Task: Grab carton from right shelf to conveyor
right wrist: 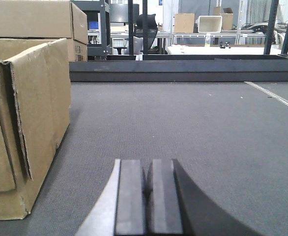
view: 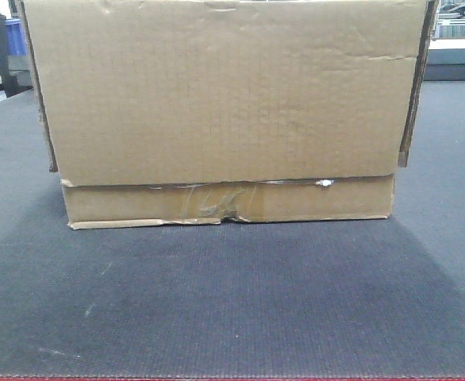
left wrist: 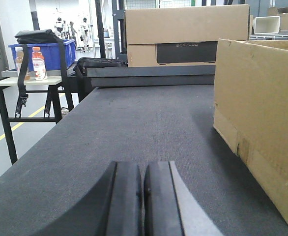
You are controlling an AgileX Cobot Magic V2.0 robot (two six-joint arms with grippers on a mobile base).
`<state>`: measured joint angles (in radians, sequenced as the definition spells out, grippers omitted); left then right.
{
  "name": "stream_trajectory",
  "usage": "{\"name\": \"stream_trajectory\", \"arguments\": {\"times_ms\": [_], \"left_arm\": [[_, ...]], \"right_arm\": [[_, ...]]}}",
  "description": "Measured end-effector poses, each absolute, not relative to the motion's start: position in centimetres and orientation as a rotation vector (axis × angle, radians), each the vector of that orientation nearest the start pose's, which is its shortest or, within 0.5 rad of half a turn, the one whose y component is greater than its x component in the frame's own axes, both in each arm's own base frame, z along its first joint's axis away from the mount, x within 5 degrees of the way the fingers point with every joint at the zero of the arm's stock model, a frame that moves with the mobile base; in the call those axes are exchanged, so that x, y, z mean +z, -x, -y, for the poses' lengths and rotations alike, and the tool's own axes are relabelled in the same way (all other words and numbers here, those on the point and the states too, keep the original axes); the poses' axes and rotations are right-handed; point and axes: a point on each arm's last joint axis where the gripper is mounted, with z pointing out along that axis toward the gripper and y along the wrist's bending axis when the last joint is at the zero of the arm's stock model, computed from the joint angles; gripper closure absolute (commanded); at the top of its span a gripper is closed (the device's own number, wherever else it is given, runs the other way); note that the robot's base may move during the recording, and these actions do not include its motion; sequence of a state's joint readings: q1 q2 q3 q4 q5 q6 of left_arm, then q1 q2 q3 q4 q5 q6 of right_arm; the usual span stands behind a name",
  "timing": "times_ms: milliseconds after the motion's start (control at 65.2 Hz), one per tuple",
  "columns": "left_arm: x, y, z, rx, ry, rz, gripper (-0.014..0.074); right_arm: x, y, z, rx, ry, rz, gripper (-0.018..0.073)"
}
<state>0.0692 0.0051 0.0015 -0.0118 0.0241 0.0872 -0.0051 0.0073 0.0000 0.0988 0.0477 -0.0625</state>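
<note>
Carton [view: 224, 111] rests flat on the conveyor [view: 232, 302], long face toward the front camera. It lies between both arms: left gripper [left wrist: 143, 199] and right gripper [right wrist: 149, 196] flank it, each pressed closed, empty, apparently about equally near.

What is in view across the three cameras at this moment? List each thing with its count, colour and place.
carton: one, brown, standing on the conveyor, between the two arms
conveyor: one, dark grey with a thin red edge, under the carton
second box: one, brown with a dark panel, beyond the belt's far end
blue bin: one, on a side table left of the belt
bottles: two, orange caps, in front of the bin
white tub: one, on a far table
left gripper: fingers closed, empty, left of the carton
right gripper: fingers closed, empty, right of the carton
</note>
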Motion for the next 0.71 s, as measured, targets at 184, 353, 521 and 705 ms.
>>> {"name": "stream_trajectory", "arguments": {"times_ms": [184,353,521,705], "left_arm": [[21.02,-5.67,-0.39,0.116,-0.005,-1.515,0.0576],[21.02,-5.67,-0.39,0.116,-0.005,-1.515,0.0576],[21.02,-5.67,-0.39,0.116,-0.005,-1.515,0.0576],[21.02,-5.67,-0.39,0.116,-0.005,-1.515,0.0576]], "right_arm": [[20.85,-5.7,-0.01,0.028,-0.028,-1.538,0.0629],[20.85,-5.7,-0.01,0.028,-0.028,-1.538,0.0629],[20.85,-5.7,-0.01,0.028,-0.028,-1.538,0.0629],[20.85,-5.7,-0.01,0.028,-0.028,-1.538,0.0629]]}}
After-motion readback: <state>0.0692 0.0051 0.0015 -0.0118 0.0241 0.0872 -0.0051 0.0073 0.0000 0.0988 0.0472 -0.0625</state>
